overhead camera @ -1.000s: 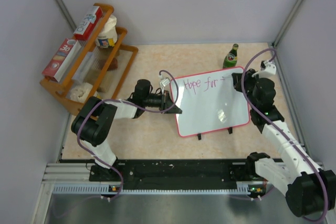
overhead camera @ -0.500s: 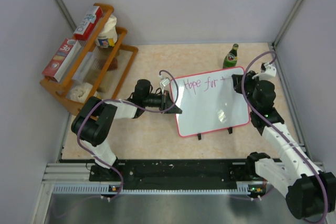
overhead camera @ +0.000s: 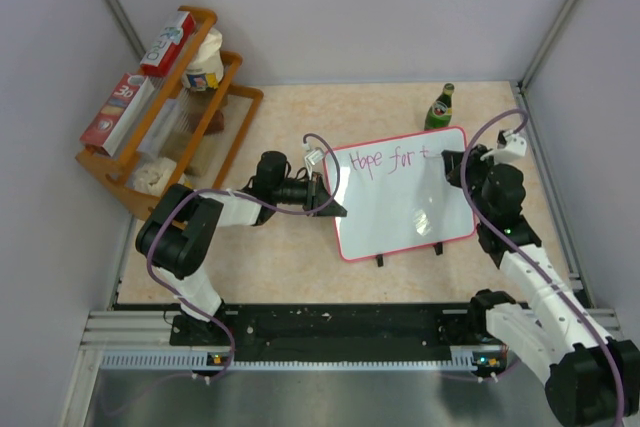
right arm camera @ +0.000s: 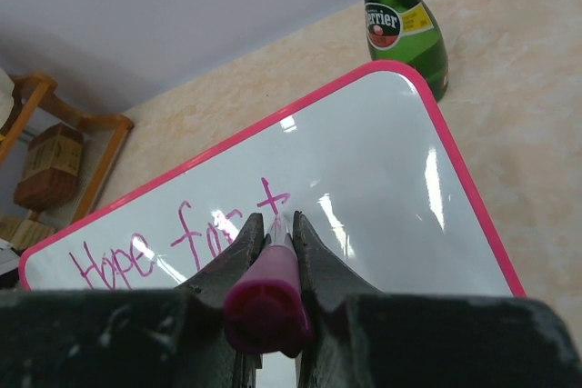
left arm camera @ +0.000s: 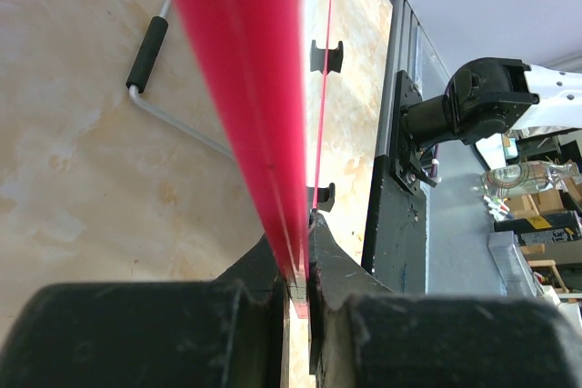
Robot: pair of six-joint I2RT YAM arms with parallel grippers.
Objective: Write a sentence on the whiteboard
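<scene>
From above, the whiteboard (overhead camera: 400, 212) sits on the table (overhead camera: 290, 257) toward the right, just in front of a green bottle (overhead camera: 439, 107); the left gripper (overhead camera: 328, 197) holds its left edge and the right gripper (overhead camera: 455, 159) is at its upper right corner; pink words (overhead camera: 385, 160) run along the top, reading "Hope for" and one more small stroke; a wooden rack (overhead camera: 170, 117) stands well apart at the left. In the left wrist view, the left gripper (left arm camera: 298, 265) has its jaws clamped on the whiteboard's (left arm camera: 245, 88) red rim, seen edge-on; two black clip feet (left arm camera: 326, 54) show on its right side. In the right wrist view, the right gripper (right arm camera: 273, 224) has its jaws closed on a pink marker (right arm camera: 268, 293), tip pointing at the whiteboard (right arm camera: 391, 188) just by the "t" that ends the words (right arm camera: 182, 238); whether the tip touches is unclear; the bottle (right arm camera: 400, 20) stands behind the corner.
</scene>
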